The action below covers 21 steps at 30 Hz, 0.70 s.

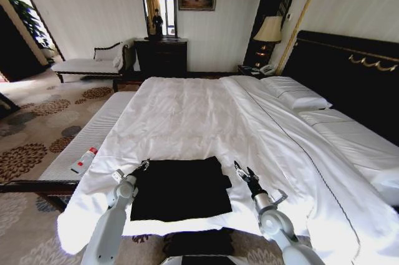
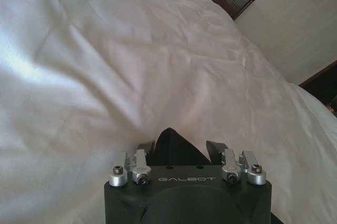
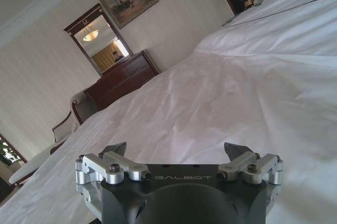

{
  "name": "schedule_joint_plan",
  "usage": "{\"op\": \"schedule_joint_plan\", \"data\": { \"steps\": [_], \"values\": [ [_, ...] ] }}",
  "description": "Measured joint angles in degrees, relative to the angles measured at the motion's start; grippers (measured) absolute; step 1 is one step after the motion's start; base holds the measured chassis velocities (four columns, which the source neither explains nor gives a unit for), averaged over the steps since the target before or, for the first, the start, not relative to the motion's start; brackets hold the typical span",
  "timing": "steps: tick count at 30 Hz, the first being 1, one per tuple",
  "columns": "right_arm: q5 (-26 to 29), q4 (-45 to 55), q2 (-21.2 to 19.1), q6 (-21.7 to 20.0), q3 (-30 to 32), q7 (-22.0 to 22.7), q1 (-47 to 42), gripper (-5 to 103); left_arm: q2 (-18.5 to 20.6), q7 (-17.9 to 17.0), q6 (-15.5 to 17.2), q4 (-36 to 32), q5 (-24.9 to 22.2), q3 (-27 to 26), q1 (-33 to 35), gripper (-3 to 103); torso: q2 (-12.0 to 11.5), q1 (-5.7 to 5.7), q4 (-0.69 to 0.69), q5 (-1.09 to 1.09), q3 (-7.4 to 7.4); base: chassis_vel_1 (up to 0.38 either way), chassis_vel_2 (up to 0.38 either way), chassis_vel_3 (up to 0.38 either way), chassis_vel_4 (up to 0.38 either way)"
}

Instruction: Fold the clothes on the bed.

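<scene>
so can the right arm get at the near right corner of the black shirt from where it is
Probably yes. The right pincer hangs open just beside the right edge of the black T-shirt on the bed, with only bare white sheet between them. The left pincer is at the far left corner.

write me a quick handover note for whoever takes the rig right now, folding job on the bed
Left gripper: at the far left corner of the black T-shirt, open, with a peak of black fabric between its fingers.
Right gripper: open, holding nothing, just off the shirt's far right corner.
The shirt lies on the bed near its side edge as a roughly rectangular folded shape.
Left to do: judge whether another fold is needed; left grip is not closed.
</scene>
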Motion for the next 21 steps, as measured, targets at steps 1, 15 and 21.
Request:
{"op": "schedule_joint_plan", "data": {
  "steps": [1, 15, 21],
  "values": [
    [0.0, 0.0, 0.1, 0.0, 0.1, 0.0, -0.1, 100, 0.1, 0.0, 0.0, -0.2, 0.0, 0.0, 0.0, 50, 0.0, 0.0, 0.01, -0.01, 0.0, 0.0, 0.0, 0.0, 0.0],
    [0.0, -2.3, -0.3, -0.2, -0.4, 1.1, 2.2, 100, 1.6, 0.4, -0.2, -1.3, -0.5, -0.7, 0.4, 3, 0.0, 0.0, 0.0, -0.01, 0.0, 0.0, 0.0, 0.0, 0.0],
    [3.8, -5.2, -2.9, -1.7, -1.8, -0.4, 6.5, 100, 2.0, 0.3, -0.2, -1.4, -1.0, -1.1, -0.1, 1, 0.0, 0.0, 0.01, 0.0, 0.0, 0.0, 0.0, 0.0, 0.0]
  ]
}}
